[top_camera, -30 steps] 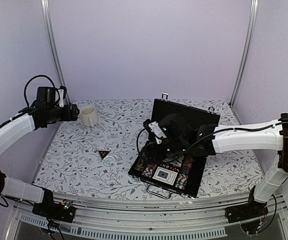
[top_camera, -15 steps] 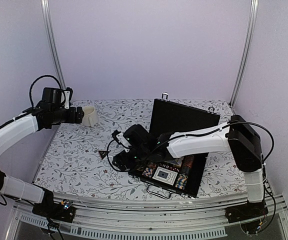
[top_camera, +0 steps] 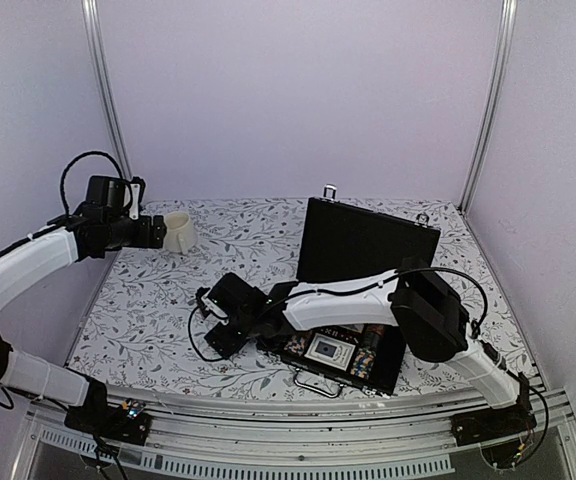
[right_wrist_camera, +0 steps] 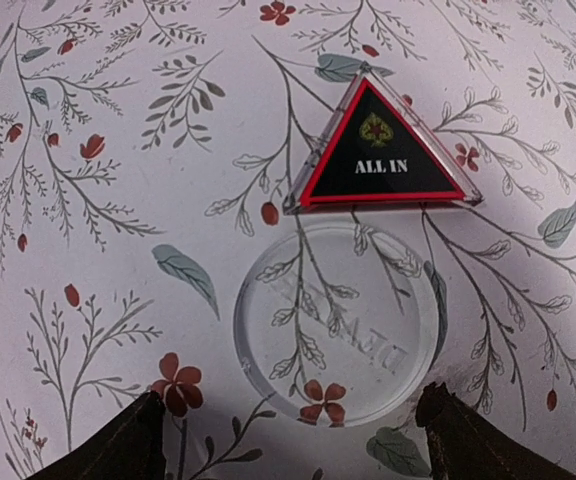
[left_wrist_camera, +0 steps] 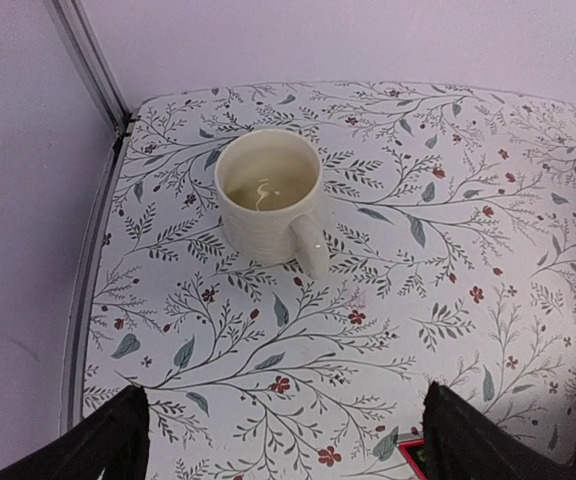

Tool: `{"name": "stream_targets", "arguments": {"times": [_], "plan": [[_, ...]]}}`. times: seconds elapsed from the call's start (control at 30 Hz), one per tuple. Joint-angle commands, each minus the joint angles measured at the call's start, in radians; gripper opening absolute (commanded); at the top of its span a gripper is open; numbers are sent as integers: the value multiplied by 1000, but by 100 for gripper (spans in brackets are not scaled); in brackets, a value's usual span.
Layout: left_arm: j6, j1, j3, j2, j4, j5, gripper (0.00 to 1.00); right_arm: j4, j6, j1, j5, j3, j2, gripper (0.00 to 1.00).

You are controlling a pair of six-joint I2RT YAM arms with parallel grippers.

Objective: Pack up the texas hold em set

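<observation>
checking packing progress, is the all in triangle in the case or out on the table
Out: the ALL IN triangle lies flat on the floral table, next to a clear disc, outside the open briefcase.

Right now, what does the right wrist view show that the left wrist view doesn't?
Right wrist only: the whole black ALL IN triangle and a clear disc next to it, with the right gripper open near the disc. Left wrist only: the cream mug, upright, ahead of the open left gripper, and a metal post. Both: the floral tablecloth, and jaws holding nothing.
</observation>
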Motion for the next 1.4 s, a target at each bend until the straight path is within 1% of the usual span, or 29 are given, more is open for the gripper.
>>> {"name": "stream_targets", "arguments": {"times": [0.0, 0.4, 0.53, 0.7, 1.03, 1.23, 1.37], "plan": [[3, -12, 3, 10, -11, -13, 95, -87, -17, 1, 85, 61, 48, 89], [5, -18, 3, 9, -15, -33, 95, -85, 1, -8, 19, 146, 135, 88], [6, -21, 4, 5, -15, -35, 95, -84, 13, -19, 0, 170, 161, 86], [4, -21, 5, 3, -15, -31, 95, -83, 11, -24, 2, 180, 183, 78], [5, -20, 6, 4, -14, -31, 94, -84, 3, -25, 2, 179, 198, 53], [6, -20, 5, 5, -14, -36, 94, -83, 0, -25, -11, 168, 169, 45], [7, -20, 5, 7, -15, -37, 94, -82, -2, -23, -38, 113, 106, 44]]}}
